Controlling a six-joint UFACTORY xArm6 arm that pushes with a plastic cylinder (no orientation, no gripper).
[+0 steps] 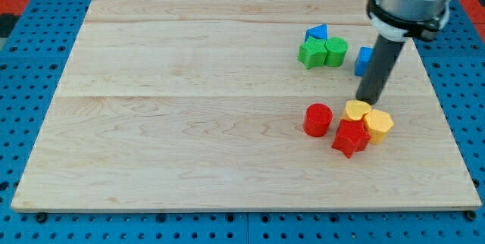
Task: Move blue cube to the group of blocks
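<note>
One raised, downward-tilted view across the whole wooden board (189,123).

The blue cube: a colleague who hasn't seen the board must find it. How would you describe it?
Look at the wooden board's right side, just right of the green pair. The blue cube sits there, half hidden behind my dark rod, whose tip rests below it. The other blue block touches the greens; the cube stands alone.
</note>
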